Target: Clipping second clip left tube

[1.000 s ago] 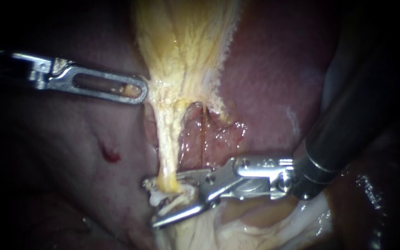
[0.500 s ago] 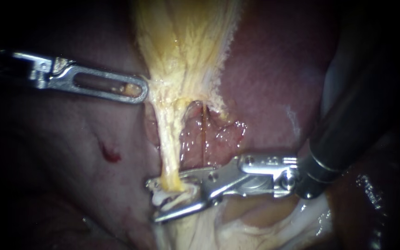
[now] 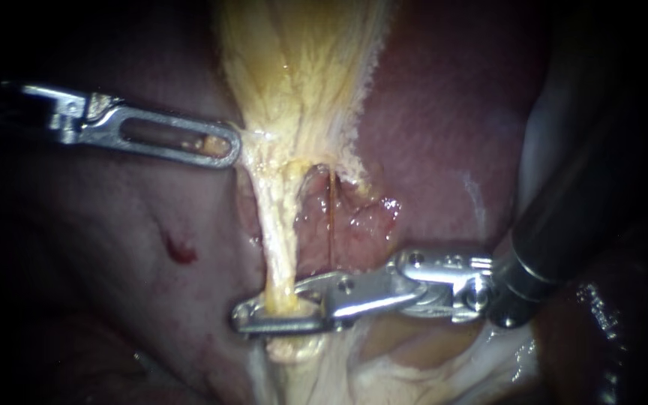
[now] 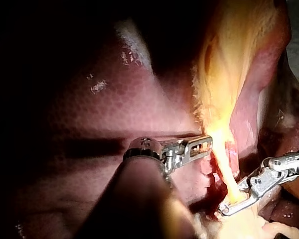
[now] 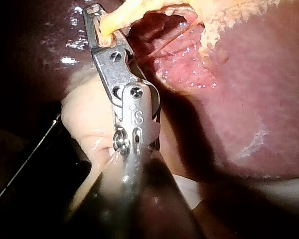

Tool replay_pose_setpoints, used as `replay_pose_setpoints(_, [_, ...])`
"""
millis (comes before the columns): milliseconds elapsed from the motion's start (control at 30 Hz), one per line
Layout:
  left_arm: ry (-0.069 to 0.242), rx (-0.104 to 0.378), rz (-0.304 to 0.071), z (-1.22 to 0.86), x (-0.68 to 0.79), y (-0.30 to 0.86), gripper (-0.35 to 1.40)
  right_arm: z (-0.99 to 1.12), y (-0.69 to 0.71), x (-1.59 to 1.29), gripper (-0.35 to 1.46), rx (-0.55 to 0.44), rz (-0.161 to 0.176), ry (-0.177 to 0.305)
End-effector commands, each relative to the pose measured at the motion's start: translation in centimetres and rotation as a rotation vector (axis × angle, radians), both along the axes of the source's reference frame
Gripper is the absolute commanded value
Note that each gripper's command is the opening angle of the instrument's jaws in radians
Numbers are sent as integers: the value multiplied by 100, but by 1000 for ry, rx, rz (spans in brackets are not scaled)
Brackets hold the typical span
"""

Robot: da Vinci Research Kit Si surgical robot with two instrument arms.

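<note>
Your right instrument (image 3: pixel 253 319), a dark shaft ending in slim silver metal jaws, comes in low across the field. Its jaws are closed around the left tube (image 3: pixel 275 232), a pale yellow, stringy cord, clamping it from both sides at its lower end. Whether a clip sits inside the jaws cannot be made out. The cord runs taut from the jaws up into the gallbladder (image 3: pixel 294 75), a fibrous yellow funnel of tissue. Just beside the cord hangs a thin reddish strand (image 3: pixel 331 217) over raw, wet, pink tissue. Your left instrument (image 3: pixel 226 146), silver with a long slot in its jaw, is closed on the gallbladder's edge, and the tissue tents towards it. The smooth maroon liver (image 3: pixel 429 135) lies behind everything
</note>
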State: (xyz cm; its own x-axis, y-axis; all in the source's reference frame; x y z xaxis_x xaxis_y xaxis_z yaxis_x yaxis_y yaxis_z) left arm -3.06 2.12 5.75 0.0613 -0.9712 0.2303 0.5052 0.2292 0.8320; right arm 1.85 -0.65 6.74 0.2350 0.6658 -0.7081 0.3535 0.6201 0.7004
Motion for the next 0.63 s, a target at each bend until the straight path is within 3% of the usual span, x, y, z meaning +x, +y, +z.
replay_pose_setpoints(33, [0, 0, 0, 0, 0, 0, -35, -1, 0, 1, -35, -1, -4, 4])
replay_pose_setpoints(633, [0, 0, 0, 1, 0, 1, -35, -1, -1, -1, -35, -1, -11, 8])
